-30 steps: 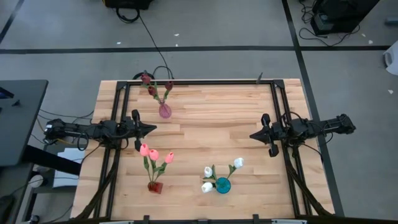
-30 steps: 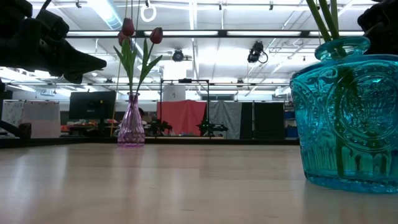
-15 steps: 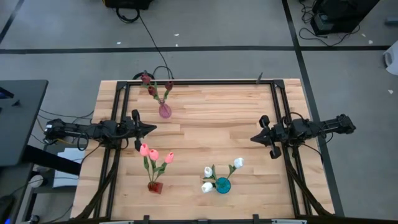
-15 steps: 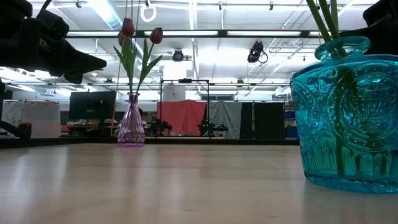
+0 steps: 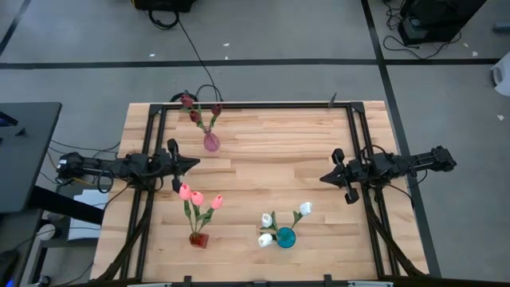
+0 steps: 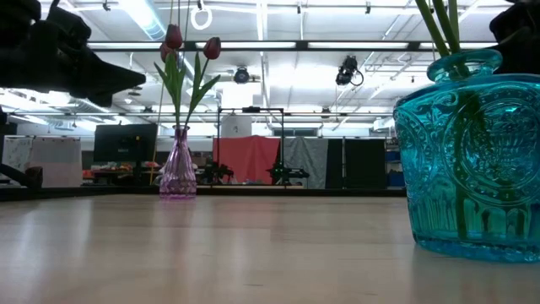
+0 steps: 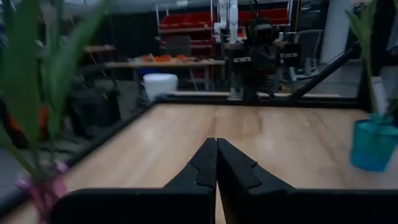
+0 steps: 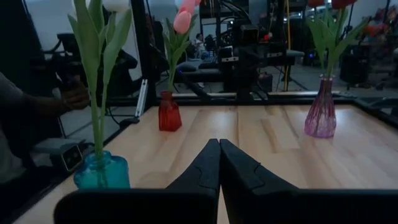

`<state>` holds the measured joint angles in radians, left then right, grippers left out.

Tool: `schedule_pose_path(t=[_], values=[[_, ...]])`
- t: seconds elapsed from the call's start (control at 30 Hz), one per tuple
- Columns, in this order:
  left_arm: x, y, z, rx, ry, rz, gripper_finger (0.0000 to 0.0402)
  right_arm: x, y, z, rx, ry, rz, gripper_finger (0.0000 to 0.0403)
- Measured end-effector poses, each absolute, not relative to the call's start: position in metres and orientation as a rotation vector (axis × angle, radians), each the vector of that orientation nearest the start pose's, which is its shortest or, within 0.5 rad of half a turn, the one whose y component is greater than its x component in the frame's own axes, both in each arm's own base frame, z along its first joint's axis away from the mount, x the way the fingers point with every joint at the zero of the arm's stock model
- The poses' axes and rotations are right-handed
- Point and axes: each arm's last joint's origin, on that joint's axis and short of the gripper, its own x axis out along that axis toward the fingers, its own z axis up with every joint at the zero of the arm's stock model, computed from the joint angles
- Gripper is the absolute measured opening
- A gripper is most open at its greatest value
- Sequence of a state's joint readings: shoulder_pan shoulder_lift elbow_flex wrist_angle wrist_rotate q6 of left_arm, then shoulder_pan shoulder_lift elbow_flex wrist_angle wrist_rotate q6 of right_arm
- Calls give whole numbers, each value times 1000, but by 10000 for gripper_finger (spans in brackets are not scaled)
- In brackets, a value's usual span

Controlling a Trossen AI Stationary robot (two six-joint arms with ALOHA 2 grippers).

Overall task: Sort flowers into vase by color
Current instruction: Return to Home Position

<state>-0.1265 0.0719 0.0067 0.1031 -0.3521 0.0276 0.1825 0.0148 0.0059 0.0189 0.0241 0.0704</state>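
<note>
Wooden tabletop (image 5: 271,159), three vases. Pink flowers (image 5: 197,197) stand in red vase (image 5: 198,238); white flowers (image 5: 267,218) in blue vase (image 5: 285,237) beside it; maroon flowers (image 5: 194,116) in purple vase (image 5: 211,143) near the opposite edge. Left end effector (image 5: 196,165) hangs between purple and red vases, fingers pressed together, empty. Right end effector (image 5: 323,176) at the right side, fingers likewise together, empty.

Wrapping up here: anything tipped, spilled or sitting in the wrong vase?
Nothing stands out. Maroon tulips are in the purple vase, pink tulips in the red vase, white tulips in the teal vase, and all three stand upright. The left gripper and right gripper hang shut and empty at either side.
</note>
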Motion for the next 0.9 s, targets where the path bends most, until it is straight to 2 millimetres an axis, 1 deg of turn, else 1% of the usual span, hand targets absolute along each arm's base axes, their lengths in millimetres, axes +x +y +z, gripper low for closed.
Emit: schedule_pose_path(t=[0.1,0.23,0.43,0.67,0.8,0.9], values=[[100,-2,173,69,-59,259,10,97,17,166,137,0,160,19],[100,-2,174,77,-68,269,10,97,17,166,200,6,161,19],[100,-2,166,67,8,254,10,97,17,166,214,5,160,20],[100,-2,166,-21,3,237,10,97,17,166,210,5,160,20],[101,-3,165,-99,-2,233,10,97,17,166,209,4,159,19],[102,-4,163,-153,21,182,10,97,17,166,208,4,159,19]])
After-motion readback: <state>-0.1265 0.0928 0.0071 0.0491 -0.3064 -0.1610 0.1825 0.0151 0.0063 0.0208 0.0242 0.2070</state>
